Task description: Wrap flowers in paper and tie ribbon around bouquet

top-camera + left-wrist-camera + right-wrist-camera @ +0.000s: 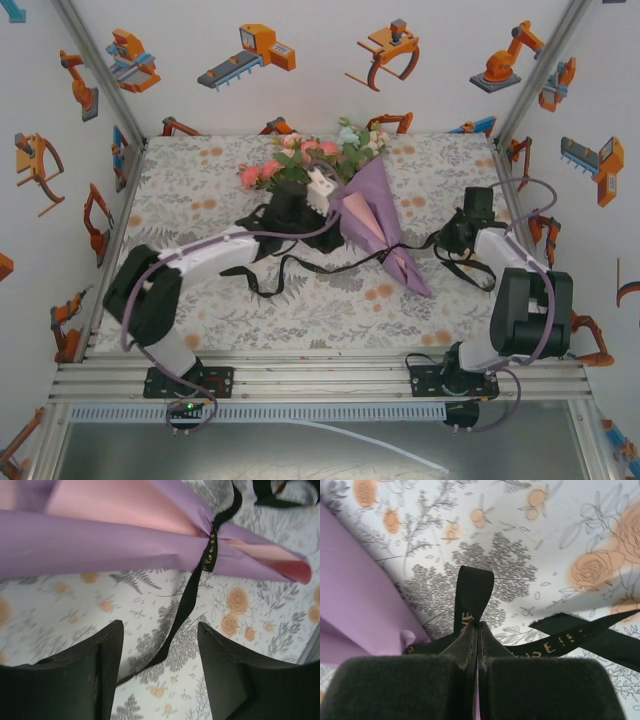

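The bouquet lies across the middle of the table, its flowers (305, 160) pink and cream at the far end. The purple paper (385, 235) forms a cone tapering toward the near right, pink on its inner fold (115, 507). The black ribbon (209, 552) circles the cone's narrow part. One tail of it trails down over the cloth between my left fingers (100, 675) without touching them. My left gripper (160, 652) stands open just left of the cone (322, 233). My right gripper (479, 626) is shut on a fold of ribbon (475, 587) right of the cone's tip (442, 243).
A floral tablecloth (200, 190) covers the table. Loose ribbon loops (300, 268) lie left of the cone, and more ribbon (580, 637) lies beside my right gripper. White walls with robot stickers (250, 50) close in three sides.
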`<state>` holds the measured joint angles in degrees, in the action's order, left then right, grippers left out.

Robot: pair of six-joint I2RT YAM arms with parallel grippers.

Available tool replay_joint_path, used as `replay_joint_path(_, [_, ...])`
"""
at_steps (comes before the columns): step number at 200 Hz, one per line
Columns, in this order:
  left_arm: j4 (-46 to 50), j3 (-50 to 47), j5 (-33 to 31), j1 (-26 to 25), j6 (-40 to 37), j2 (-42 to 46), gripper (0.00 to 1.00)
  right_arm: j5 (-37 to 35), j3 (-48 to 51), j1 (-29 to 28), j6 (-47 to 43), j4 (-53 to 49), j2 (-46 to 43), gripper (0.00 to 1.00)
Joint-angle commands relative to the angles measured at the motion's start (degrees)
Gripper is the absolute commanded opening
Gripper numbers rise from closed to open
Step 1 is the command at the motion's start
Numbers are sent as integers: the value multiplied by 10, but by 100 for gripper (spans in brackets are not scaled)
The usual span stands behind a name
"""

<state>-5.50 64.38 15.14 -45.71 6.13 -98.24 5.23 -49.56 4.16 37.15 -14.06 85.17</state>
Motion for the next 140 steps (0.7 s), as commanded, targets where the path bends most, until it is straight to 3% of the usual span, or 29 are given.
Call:
replay_joint_path(1, [26, 57, 24, -29, -55, -72, 63, 27, -23, -13, -29, -5, -10, 0])
replay_joint_path(43, [80, 131, 69, -51, -51, -169, 68, 33, -37, -20, -31, -14, -6, 0])
replay_joint_path(66, [89, 143, 80, -52, -34, -199, 65, 33, -39, -21, -28, -6, -4, 0])
replay_joint_path(86, [112, 155, 77, -52, -28, -221, 42, 22, -39, -21, -25, 4, -5, 0])
replay_joint_path(102, [120, 143, 40, -49, -16, -225, 0, -18, -44, -21, -25, 9, -7, 0])
replay_joint_path(140, [18, -9, 32, 21, 73, -124, 0, -217, -52, -3, -3, -9, -4, 0])
